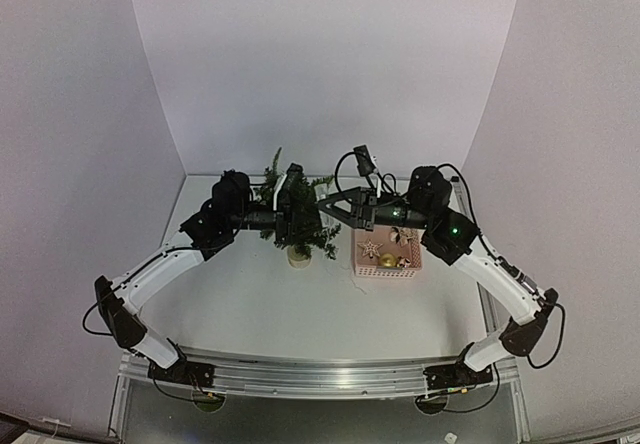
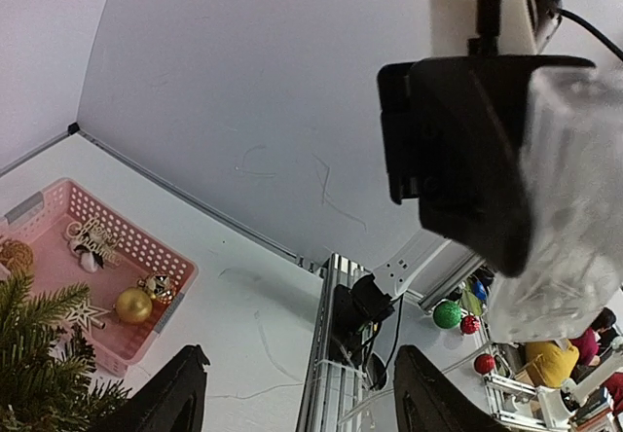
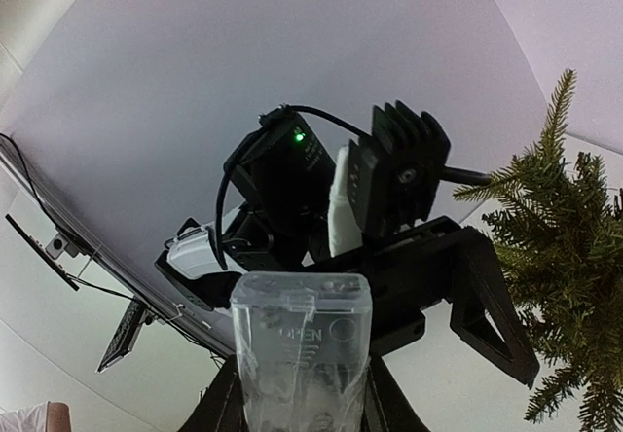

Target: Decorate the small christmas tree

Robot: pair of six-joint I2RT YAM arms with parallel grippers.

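**Gently: a light tree that will tip easily**

Your left claw point(image 2: 300, 354) has its fingers apart with nothing between them. It is right up at the small christmas tree point(image 1: 315, 232), though I cannot tell whether it touches. The tree stands between your two claws.

Expect it to be light and top-heavy on its small pot point(image 1: 299, 255). The springy branches will likely bend away rather than bear a grip. I'd steady it low on the stem, just above the pot, never by the tips.

Your right claw point(image 3: 302, 398) is clamped on a clear plastic box point(image 3: 302, 330), just right of the tree. Under that claw's wrist sits the pink basket point(image 1: 388, 270).

Count: one tree, one box, one basket, and about five ornaments in it, one of them a gold ball point(image 2: 133, 305).
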